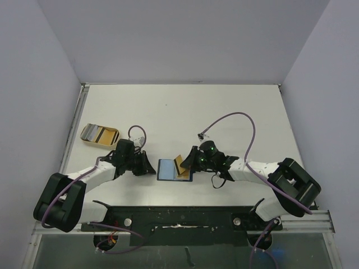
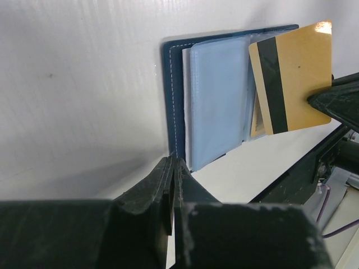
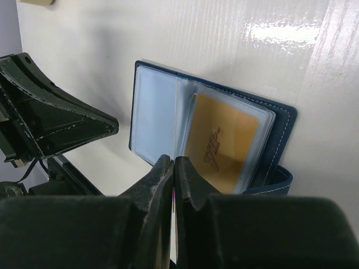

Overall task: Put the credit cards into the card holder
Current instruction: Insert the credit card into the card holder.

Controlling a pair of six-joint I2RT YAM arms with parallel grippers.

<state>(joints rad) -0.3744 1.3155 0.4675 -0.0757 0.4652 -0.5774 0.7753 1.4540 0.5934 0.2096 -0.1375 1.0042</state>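
Left hand is pressed together on nothing, moving just left of the dark navy-blue folding wallet lying open on the white desk. Right hand pinches a gold rectangular card with a dark stripe, tilted over the wallet's right half. A second gold card sits in a clear sleeve there.

My right gripper's gold card overhangs the card holder. My left gripper crowds its left edge. I have open table beyond.
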